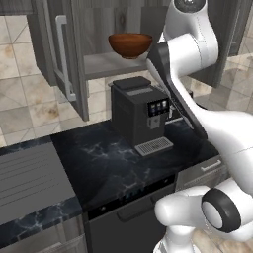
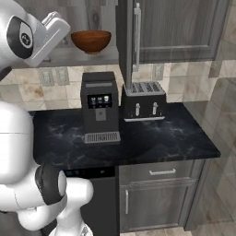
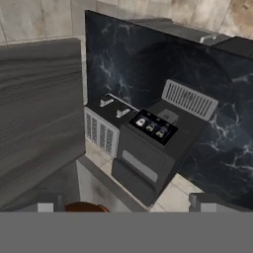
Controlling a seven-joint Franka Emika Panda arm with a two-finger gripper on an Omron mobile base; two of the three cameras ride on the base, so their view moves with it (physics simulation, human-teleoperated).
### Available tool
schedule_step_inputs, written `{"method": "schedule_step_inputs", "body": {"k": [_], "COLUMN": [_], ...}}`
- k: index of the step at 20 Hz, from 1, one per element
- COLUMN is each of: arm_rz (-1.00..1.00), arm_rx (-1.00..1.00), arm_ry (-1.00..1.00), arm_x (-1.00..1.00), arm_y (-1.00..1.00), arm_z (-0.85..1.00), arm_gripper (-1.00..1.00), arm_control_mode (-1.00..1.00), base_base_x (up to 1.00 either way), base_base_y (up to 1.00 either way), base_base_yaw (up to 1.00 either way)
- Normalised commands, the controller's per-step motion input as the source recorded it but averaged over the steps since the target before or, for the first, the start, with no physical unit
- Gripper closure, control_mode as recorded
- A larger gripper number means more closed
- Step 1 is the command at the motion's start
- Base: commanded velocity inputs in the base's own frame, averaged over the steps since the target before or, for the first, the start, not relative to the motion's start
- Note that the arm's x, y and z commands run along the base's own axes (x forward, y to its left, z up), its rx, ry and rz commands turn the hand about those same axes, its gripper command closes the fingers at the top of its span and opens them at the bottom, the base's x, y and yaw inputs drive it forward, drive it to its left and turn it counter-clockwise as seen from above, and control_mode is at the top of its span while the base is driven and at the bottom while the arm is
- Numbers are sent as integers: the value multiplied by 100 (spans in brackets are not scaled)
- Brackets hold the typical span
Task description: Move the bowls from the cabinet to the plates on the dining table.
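A dark brown, wood-like bowl [image 1: 130, 44] [image 2: 91, 40] stands upright on the open shelf of the grey-brown wall cabinet [image 1: 64, 59] [image 2: 184, 27]. My arm reaches up toward that shelf. In the hand view my gripper [image 3: 126, 203] is open, its two fingertips [image 3: 45, 203] far apart with nothing between them. It looks down past the shelf edge, and a sliver of the brown bowl's rim [image 3: 85, 206] shows near the left fingertip. The plates and the dining table are out of view.
Below the shelf, a black coffee machine [image 1: 138, 118] [image 2: 99, 106] [image 3: 153, 148] and a dark toaster [image 2: 144, 99] [image 3: 101, 123] stand on the black marble counter [image 1: 99, 163] [image 2: 161, 138]. The cabinet's left door [image 1: 59, 49] hangs open. A grey ribbed surface [image 1: 29, 178] lies at the counter's left.
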Motion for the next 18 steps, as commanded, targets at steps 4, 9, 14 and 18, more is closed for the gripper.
{"method": "schedule_step_inputs", "body": {"k": [4, 9, 14, 18], "arm_rz": [8, 8, 7, 5], "arm_rx": [-4, -1, -1, -1], "arm_ry": [0, 0, 0, 0], "arm_x": [40, 34, 29, 21], "arm_y": [0, 0, 0, 0], "arm_z": [0, 0, 0, 0], "arm_gripper": [-100, -100, -100, -100], "arm_control_mode": [-100, -100, -100, -100], "base_base_x": [0, 0, 0, 0], "base_base_y": [0, 0, 0, 0], "base_base_yaw": [0, 0, 0, 0]}}
